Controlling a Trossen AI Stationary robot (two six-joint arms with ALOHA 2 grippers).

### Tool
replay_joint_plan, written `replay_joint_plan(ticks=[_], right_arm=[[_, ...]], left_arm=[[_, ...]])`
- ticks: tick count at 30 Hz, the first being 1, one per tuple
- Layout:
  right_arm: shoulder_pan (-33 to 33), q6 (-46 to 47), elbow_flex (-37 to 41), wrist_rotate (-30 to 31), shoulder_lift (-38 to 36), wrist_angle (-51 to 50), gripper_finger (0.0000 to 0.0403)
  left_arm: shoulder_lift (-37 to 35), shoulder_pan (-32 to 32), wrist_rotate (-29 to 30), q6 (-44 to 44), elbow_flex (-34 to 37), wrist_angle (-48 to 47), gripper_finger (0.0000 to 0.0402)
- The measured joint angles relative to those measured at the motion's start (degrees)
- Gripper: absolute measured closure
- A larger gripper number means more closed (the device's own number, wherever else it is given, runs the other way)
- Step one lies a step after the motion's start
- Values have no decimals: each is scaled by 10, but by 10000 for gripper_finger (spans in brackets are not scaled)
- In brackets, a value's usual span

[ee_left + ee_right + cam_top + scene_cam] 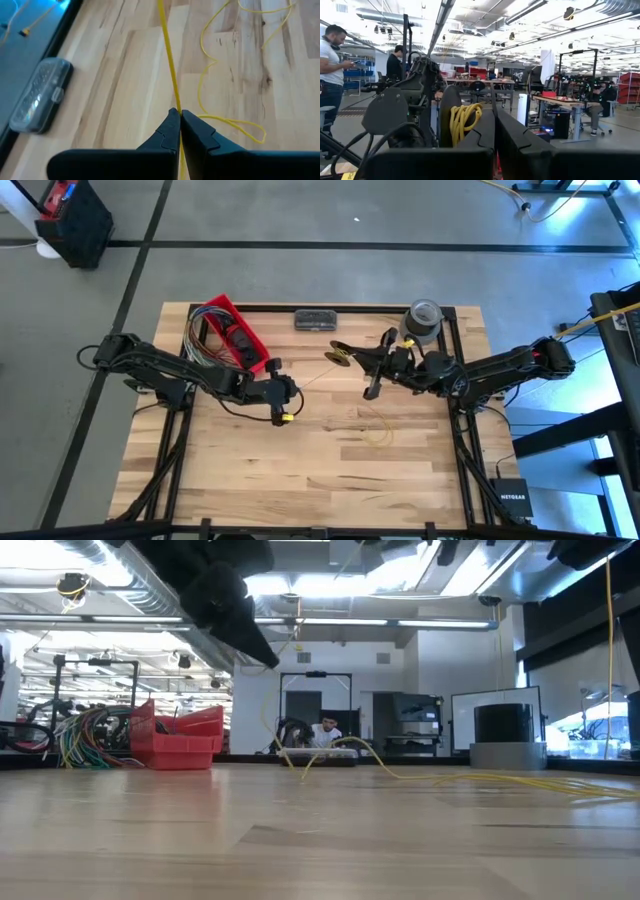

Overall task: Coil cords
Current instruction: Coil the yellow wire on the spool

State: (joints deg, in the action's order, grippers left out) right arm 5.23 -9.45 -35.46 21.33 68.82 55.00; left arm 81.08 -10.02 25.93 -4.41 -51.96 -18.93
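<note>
The thin yellow cord runs from a small coil (340,356) at my right gripper (358,360), which is lifted near the table's far middle, across to my left gripper (286,402). The rest lies in loose loops (377,430) on the wood, which also show in the left wrist view (220,75). My left gripper (177,114) is shut on the cord above the table. My right gripper (495,125) points level toward the table's left, its fingers together, with the coil (464,121) beside one finger. My left gripper pinches a single strand of the cord (174,102) between its two fingertips. The strand runs straight and taut away from the tips, clear of the table. My right gripper carries the coil (465,117), looped by the outer side of one finger (482,131) near its tip and clear of the table. What lies between the fingers is hidden.
A red bin (232,330) with multicoloured wires stands at the far left. A clear plastic case (318,320) lies at the far edge and also shows in the left wrist view (40,95). A grey tape roll (425,320) stands at the far right. People stand in the room beyond.
</note>
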Motion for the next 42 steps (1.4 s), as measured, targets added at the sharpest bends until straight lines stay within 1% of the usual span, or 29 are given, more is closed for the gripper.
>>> replay_joint_plan(ticks=[4, 7, 9, 14, 17, 20, 23, 25, 29, 31, 35, 39, 42], right_arm=[[0, 0, 0, 0, 0, 2, 397], [0, 1, -1, 1, -3, 17, 397], [0, 1, -4, 2, -6, 27, 397], [0, 1, -2, 1, -2, 15, 397], [0, 1, -2, 1, -2, 11, 397], [0, 1, -2, 1, -2, 9, 397], [0, 0, -2, 1, -2, 7, 397], [0, 0, -2, 1, -1, 5, 397], [0, 1, -2, -4, -1, -1, 397], [0, 2, -1, -4, -1, -2, 397], [0, 2, -1, -4, -1, -4, 397], [0, 2, -1, -4, 0, -5, 397], [0, 2, -1, -5, 0, -5, 397]], left_arm=[[0, 0, -3, -4, 0, -3, 394], [2, 0, -9, -22, 3, -17, 381], [3, 0, -10, -29, 5, -18, 363], [2, 0, -7, -33, 2, -9, 310], [1, -1, -12, -35, 1, -12, 286], [1, -2, -39, -28, -22, -41, 275], [1, -9, -44, -25, -55, -40, 273], [-1, -16, -43, -2, -59, 4, 273], [13, -21, -45, 68, -31, 181, 272], [30, -13, -45, 86, -19, 236, 272], [78, 14, -43, 99, -16, 273, 272], [137, 39, -42, 99, -16, 342, 272], [168, 50, -41, 106, -16, 375, 272]])
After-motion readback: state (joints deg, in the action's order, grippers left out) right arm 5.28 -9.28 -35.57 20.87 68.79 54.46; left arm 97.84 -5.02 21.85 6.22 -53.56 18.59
